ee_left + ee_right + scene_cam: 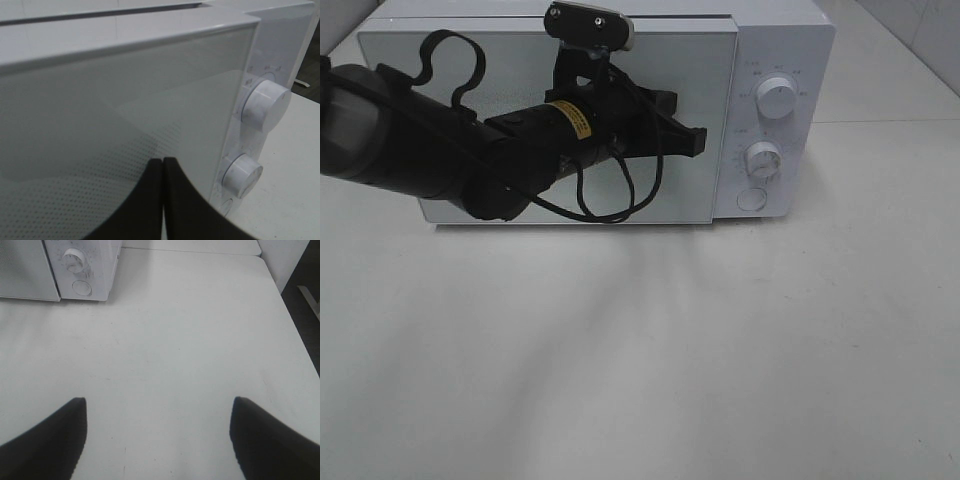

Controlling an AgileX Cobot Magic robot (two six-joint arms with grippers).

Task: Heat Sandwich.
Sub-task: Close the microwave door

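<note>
The white microwave stands upright at the back of the tabletop. Its pale dotted-glass door seems shut flush beside two round knobs. The sandwich is hidden in every view.

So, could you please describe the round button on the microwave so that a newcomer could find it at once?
Find the white microwave on the table and look at the control panel right of its door. The button is the lowest of three round controls, under the upper knob and lower knob; unlike them it lies flat, not raised.
</note>
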